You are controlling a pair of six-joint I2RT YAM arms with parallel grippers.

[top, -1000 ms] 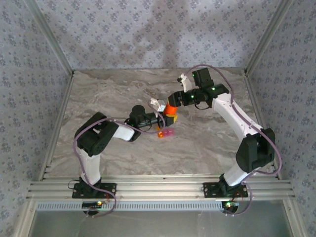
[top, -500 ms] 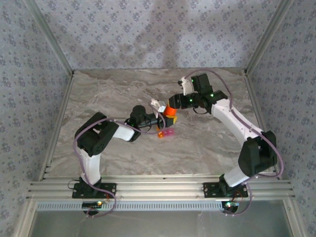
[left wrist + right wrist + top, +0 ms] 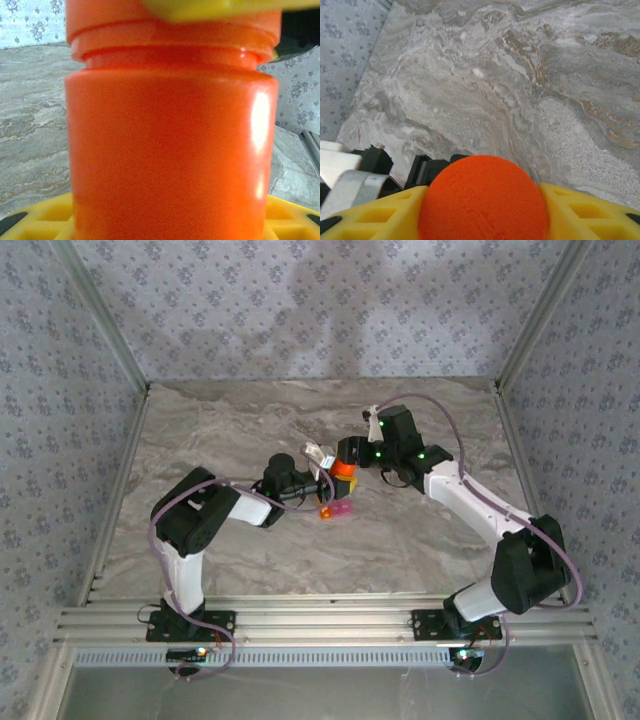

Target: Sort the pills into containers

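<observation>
Carefully: my left gripper (image 3: 335, 478) clamps the opaque orange cylindrical bottle (image 3: 170, 150), my right gripper (image 3: 482, 215) pinches its orange cap (image 3: 485, 190). A jerky twist could tip it onto the tiny translucent orange-and-pink containers (image 3: 336, 509) just beside.

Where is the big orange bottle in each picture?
Top external: the orange bottle is in the middle of the table, just behind the tiny containers.
Left wrist: the orange bottle is in the centre, upright and very close.
Right wrist: the orange bottle is at the bottom centre, its round cap seen from above.
Shared landmark: the grey marble table.
</observation>
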